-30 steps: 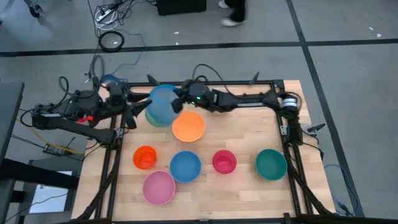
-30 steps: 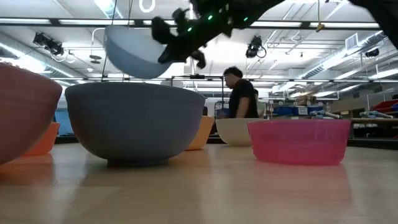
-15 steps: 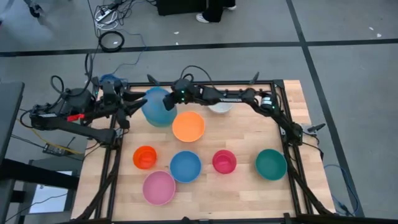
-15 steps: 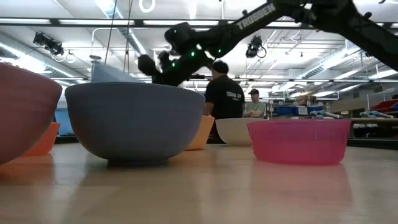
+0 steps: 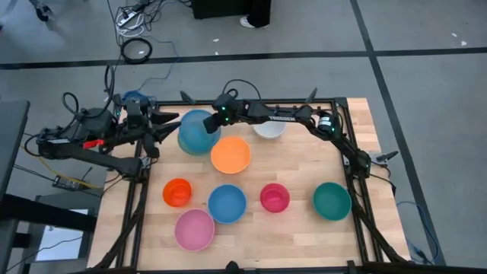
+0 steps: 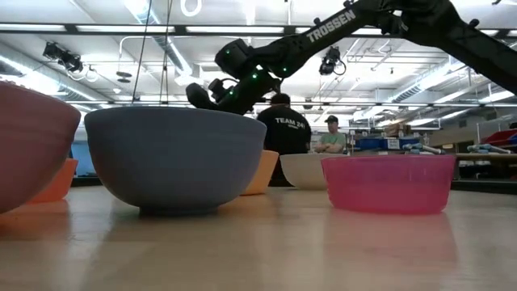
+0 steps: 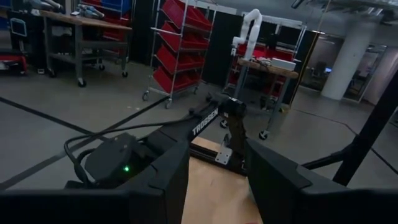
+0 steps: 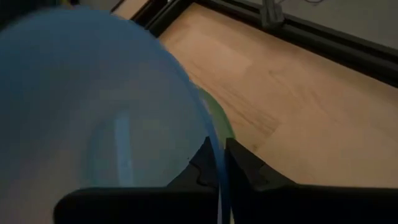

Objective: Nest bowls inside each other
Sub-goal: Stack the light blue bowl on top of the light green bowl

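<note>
A large light-blue bowl [image 5: 195, 131] sits at the table's far left, inside a sage green bowl whose rim [image 8: 220, 123] shows at its near left side. My right gripper [image 5: 216, 125] is shut on the blue bowl's rim. My left gripper [image 5: 163, 128] waits open and level at the far left, beside that bowl. Resting on their bases on the table are the orange [image 5: 230, 154], white [image 5: 268, 129], small orange-red [image 5: 177, 192], blue [image 5: 227, 203], magenta [image 5: 274, 197], teal [image 5: 332, 200] and pink [image 5: 194, 229] bowls. My right gripper pinches the light-blue bowl's rim [image 8: 215, 148] on its right-hand side, one finger [image 8: 200, 167] inside the bowl and the other outside. The fingers slant down from the table's right. The bowl lies in the green bowl, tipped a little.
The black frame rail [image 5: 289, 103] runs along the far edge behind the arms. Bare wood lies between the white bowl and the teal one, at the table's right. People stand in the room beyond the table [image 6: 284, 137].
My right gripper has gone down and toward the table's left edge with the light-blue bowl. The bowl, held high and steeply tipped a second ago, has sunk into the green bowl and dropped out of the low view behind the nearer blue bowl.
</note>
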`<state>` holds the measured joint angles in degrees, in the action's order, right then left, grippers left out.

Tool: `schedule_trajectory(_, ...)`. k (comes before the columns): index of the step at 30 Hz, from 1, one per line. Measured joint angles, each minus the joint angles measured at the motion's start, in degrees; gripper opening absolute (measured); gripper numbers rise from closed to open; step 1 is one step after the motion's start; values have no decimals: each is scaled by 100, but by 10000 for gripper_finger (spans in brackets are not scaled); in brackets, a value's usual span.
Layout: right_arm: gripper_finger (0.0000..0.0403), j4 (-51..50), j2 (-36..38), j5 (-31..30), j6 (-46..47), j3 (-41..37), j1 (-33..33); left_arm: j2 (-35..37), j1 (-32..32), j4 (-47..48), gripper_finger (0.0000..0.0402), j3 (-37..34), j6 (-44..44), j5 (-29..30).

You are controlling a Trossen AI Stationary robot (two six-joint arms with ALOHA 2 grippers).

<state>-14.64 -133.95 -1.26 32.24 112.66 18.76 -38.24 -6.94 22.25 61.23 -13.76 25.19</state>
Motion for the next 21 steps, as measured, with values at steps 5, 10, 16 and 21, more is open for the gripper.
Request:
schedule_trajectory(5,50,53,2,0,-116,0,-4,0,0,32,162,0,0,0)
schedule_trajectory(10,96,38,2,11,-158,0,0,0,0,50,162,-1,0,0)
schedule_trajectory(16,139,-126,2,149,-187,0,-15,0,0,96,162,-2,-2,0)
schedule_trajectory(21,150,-758,2,231,-192,-2,-22,-2,0,317,162,-5,-35,2)
